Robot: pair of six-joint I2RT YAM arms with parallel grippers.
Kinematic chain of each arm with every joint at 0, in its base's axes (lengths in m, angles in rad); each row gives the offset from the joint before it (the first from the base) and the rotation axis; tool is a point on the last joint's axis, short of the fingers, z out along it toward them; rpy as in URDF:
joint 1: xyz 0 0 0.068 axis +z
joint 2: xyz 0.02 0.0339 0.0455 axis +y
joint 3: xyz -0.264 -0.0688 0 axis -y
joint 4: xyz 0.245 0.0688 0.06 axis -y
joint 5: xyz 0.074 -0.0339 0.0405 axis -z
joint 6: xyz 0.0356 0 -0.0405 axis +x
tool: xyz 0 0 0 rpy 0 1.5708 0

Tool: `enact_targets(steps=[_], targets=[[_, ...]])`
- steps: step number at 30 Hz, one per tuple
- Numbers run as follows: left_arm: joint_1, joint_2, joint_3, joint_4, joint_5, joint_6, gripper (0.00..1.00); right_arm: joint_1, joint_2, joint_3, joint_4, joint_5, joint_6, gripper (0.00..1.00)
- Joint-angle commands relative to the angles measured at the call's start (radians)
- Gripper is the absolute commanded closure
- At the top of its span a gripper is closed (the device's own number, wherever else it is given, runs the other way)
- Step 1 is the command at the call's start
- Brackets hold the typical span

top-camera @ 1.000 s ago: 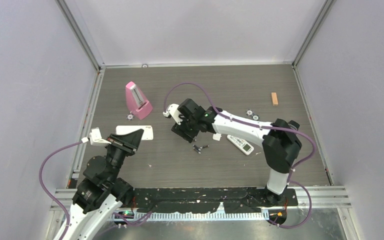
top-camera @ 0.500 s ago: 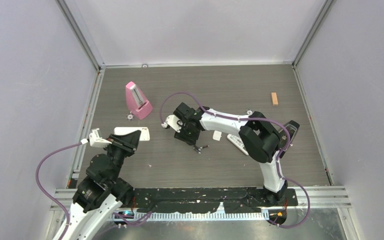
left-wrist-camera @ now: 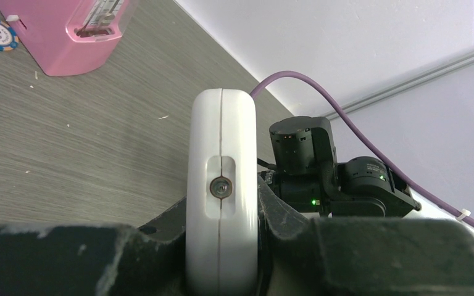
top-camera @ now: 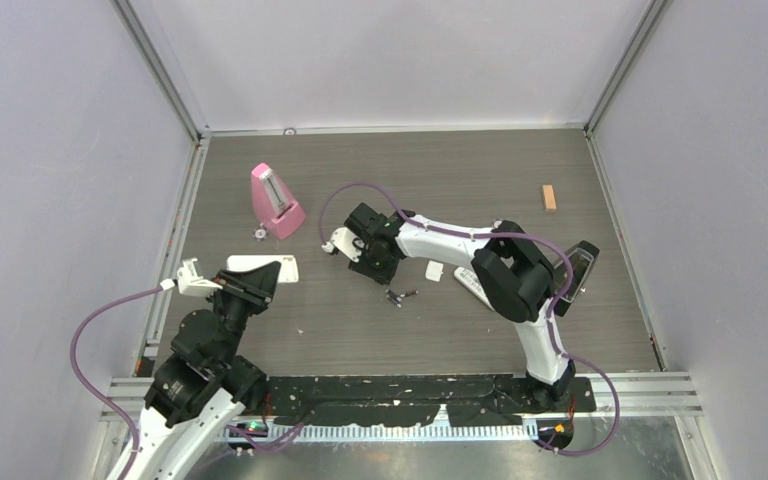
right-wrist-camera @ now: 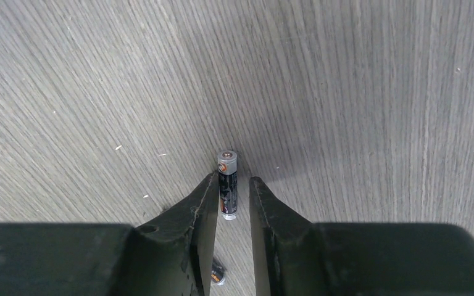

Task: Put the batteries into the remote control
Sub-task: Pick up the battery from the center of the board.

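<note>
The remote control point(top-camera: 266, 267) is a slim white bar, and my left gripper point(top-camera: 249, 281) is shut on it at the left of the table. In the left wrist view it stands edge-on point(left-wrist-camera: 222, 142) between the two fingers. My right gripper point(top-camera: 372, 258) points down at the middle of the table. Its narrow jaws straddle one small dark battery point(right-wrist-camera: 227, 161) that touches the left finger point(right-wrist-camera: 205, 203), with a sliver of gap to the right finger. A second battery point(right-wrist-camera: 218, 272) lies under the left finger. More batteries point(top-camera: 398, 296) lie just right of the gripper.
A pink metronome point(top-camera: 274, 199) stands at the back left with a coin-like disc point(top-camera: 259, 235) beside it. A shorter remote point(top-camera: 479, 287) and a small white piece point(top-camera: 434, 270) lie by the right arm. A wooden block point(top-camera: 549, 197) is at the far right.
My right gripper has shifted a little left and dropped to the table, its jaws narrowing around a battery while the arm's elbow folded in. The left gripper and the remote have barely moved.
</note>
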Motion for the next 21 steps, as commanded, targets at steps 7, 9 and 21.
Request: enact_targets(steps=[7, 9, 21], targets=[[0.004, -0.013, 0.005, 0.022, -0.025, 0.005, 1.00, -0.013, 0.006, 0.018, 0.039, 0.007, 0.048, 0.86], [0.005, -0.016, 0.000, 0.033, -0.014, 0.005, 1.00, -0.019, -0.025, -0.005, 0.078, 0.006, 0.084, 0.90], [0.005, -0.034, -0.115, 0.222, 0.164, -0.204, 1.00, -0.028, -0.544, -0.180, 0.276, 0.104, 0.646, 0.93]])
